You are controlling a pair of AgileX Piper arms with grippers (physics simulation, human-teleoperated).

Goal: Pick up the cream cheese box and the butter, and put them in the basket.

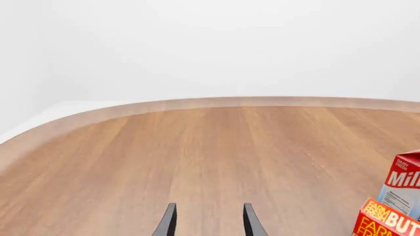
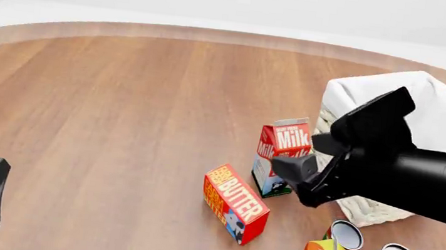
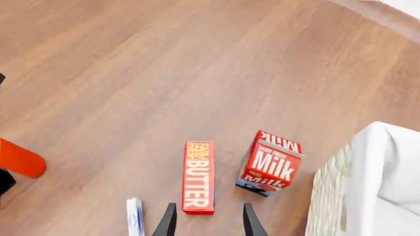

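Butter [image 2: 235,203] lies on round wooden table [image 2: 107,105], white walls; both hands open.

The right arm [image 2: 403,174] is matte black with angular, blocky housings; each claw has thin, dark grey, pointed fingers [image 3: 168,221].

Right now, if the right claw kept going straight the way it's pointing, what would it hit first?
Most likely the butter: in the right wrist view it lies between the open right claw fingertips' line. Depth is unclear, so contact may be on its near end.
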